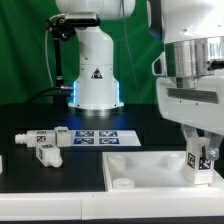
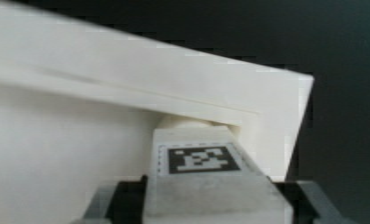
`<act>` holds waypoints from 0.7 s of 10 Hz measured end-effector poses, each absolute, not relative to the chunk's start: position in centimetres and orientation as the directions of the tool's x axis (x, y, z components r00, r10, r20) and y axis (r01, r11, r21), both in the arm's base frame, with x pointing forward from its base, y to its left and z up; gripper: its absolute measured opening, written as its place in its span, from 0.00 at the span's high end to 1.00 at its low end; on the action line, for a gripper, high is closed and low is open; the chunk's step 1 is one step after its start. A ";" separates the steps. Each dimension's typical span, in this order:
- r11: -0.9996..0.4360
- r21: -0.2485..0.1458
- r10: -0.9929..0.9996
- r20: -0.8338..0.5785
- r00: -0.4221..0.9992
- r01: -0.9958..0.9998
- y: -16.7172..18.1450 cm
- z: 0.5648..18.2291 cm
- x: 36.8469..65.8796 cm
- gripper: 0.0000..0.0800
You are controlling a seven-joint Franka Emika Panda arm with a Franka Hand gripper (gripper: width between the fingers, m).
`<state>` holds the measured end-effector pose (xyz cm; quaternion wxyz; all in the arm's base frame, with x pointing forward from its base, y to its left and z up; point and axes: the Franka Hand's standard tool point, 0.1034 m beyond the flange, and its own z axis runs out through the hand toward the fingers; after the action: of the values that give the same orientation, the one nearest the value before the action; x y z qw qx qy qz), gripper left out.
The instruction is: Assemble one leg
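The arm descends from above at the exterior view's right, its white wrist housing upright and vertical over the white panel. The gripper points straight down at the panel's right end. Its two dark fingers are closed against opposite faces of the leg, holding it upright, the leg's lower end at the panel's surface near a corner.

Panel fills table's front right corner; loose legs block left edge; marker board flat mid-table; front-left free.
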<state>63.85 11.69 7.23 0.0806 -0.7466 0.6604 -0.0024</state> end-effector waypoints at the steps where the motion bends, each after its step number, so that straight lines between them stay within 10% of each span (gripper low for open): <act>1: -0.138 -0.126 -0.984 -0.099 0.151 -0.982 11.7 7.2 63.8 0.64; 2: -0.185 -0.130 -0.976 -0.093 0.198 -0.974 11.7 7.1 63.8 0.64; 5: -0.671 -0.161 -0.733 0.003 0.680 -0.724 11.5 7.1 64.1 0.23; 7: -0.770 -0.167 -0.630 0.044 0.775 -0.616 11.6 6.9 63.8 0.20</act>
<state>63.76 11.62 6.91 0.0715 -0.9394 0.3317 -0.0485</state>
